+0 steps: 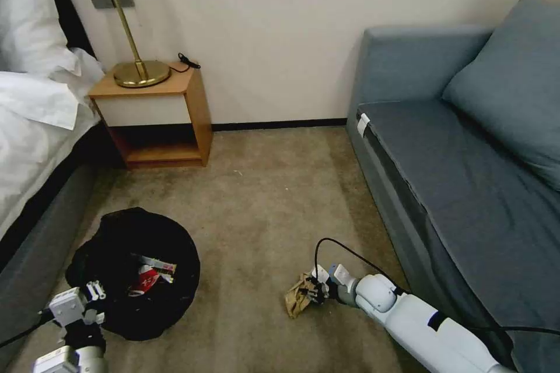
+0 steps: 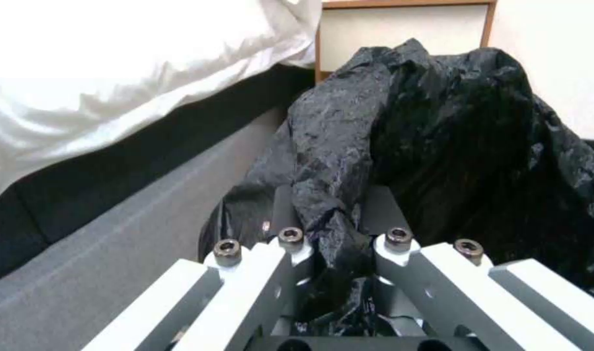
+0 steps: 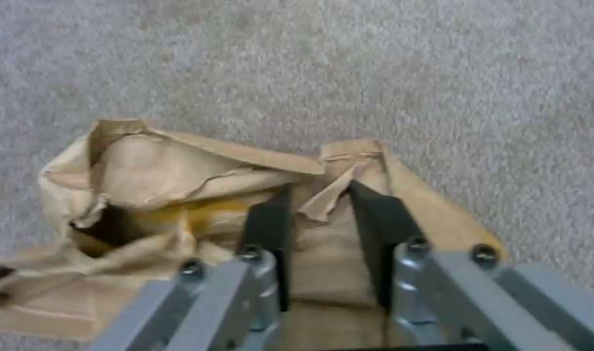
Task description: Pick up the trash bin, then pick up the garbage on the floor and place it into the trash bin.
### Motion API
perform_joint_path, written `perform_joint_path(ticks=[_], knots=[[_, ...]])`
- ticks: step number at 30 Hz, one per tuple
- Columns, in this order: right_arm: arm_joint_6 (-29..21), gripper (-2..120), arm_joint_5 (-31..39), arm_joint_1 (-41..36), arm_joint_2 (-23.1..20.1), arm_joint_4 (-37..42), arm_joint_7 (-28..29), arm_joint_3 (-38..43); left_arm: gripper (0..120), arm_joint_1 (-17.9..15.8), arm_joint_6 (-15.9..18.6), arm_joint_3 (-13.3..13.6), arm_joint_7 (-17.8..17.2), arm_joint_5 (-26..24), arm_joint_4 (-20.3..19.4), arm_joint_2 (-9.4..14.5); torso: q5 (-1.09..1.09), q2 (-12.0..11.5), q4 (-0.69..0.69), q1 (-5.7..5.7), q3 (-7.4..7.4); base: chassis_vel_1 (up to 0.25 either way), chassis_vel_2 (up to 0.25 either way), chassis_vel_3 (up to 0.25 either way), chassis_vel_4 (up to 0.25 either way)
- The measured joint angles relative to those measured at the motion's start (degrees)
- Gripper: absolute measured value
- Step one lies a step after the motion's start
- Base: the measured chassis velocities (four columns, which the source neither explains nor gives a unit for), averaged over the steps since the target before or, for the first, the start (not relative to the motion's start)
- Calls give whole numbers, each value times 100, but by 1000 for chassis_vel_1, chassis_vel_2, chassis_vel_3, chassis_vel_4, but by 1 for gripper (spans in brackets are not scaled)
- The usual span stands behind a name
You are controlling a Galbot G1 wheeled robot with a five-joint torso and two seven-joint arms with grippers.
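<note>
The trash bin, lined with a black bag, sits on the carpet at the lower left. A red-and-white snack bag and a yellowish wrapper lie inside it. My left gripper is at the bin's near rim. In the left wrist view it is shut on a fold of the black bag. The garbage on the floor is a crumpled tan paper scrap beside the sofa. My right gripper reaches down to it, and in the right wrist view its fingers are closing on a ridge of the paper.
A bed with white sheets runs along the left, close to the bin. A wooden nightstand with a brass lamp stands at the back wall. A blue-grey sofa fills the right. Open carpet lies between.
</note>
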Motion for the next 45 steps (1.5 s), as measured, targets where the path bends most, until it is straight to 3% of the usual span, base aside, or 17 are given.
perform_joint_path(ticks=[8,45], knots=[[23,0,93,41,48,11,14,39,7,-2,0,-4,0,-2,-21,-2,0,0,0,0,0,0,0,0,0],[508,0,812,51,54,379,5,330,7,32,-97,89,20,218,30,-81,0,0,0,0,0,0,0,0,0]])
